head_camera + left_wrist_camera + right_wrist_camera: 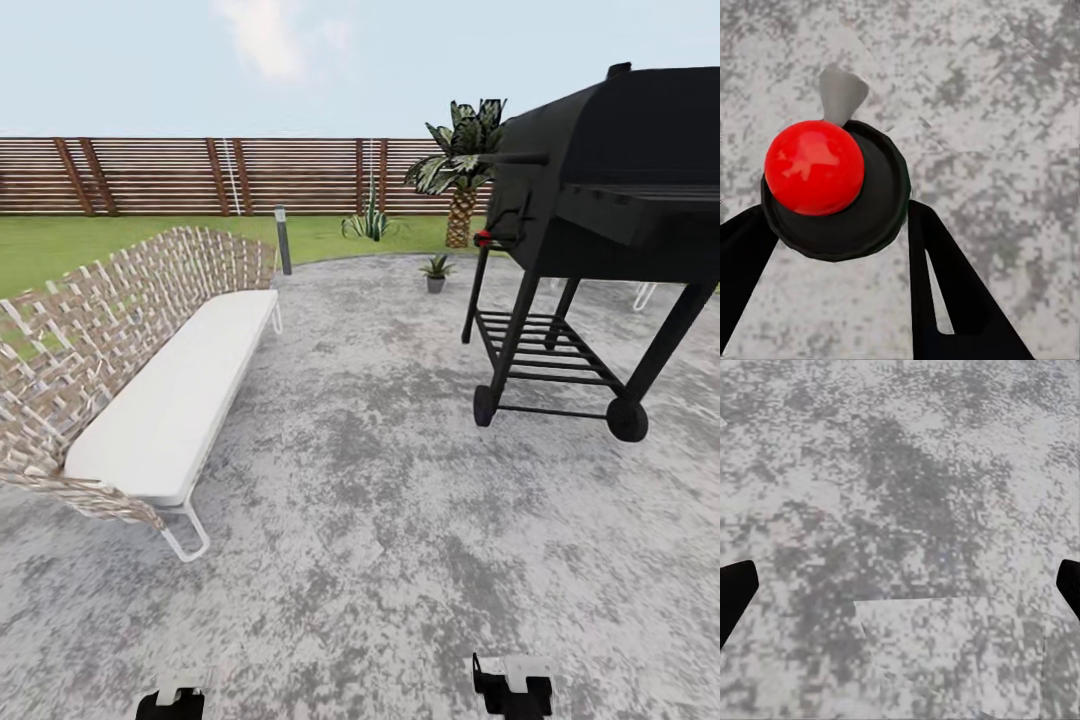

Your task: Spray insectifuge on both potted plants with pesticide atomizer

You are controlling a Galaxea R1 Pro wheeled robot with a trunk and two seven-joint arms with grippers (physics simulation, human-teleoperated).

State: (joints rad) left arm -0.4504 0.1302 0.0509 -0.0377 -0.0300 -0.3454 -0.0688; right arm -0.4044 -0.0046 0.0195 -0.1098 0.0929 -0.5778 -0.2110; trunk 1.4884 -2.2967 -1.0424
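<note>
- The left claw point(832, 247) is closed around the pesticide atomizer point(832, 191): in the left wrist view its two dark fingers point(952, 292) sit against either side of the bottle's round dark body, whose red top point(814, 167) faces the camera, with a small grey nozzle point(840, 94) poking out beyond it.
- The bottle is held clear above the mottled grey stone patio point(1005, 112).
- The right claw point(900, 585) is spread wide and holds nothing; its dark fingertips point(735, 592) show at the two edges of the right wrist view, with bare patio stone between them.
- In the head view both claws sit at the lower edge, the left claw point(170, 700) and the right claw point(512, 690), over the patio.
- One potted plant point(436, 270) stands far ahead near the far rim of the patio, just before the lawn point(60, 245), between a grey bollard lamp point(283, 240) and a black barbecue grill point(600, 220).
- A wicker sofa point(130, 340) with a white cushion lies to the left.
- Behind the lawn runs a slatted brown fence point(180, 175), with a palm point(460, 175) in front of it.
</note>
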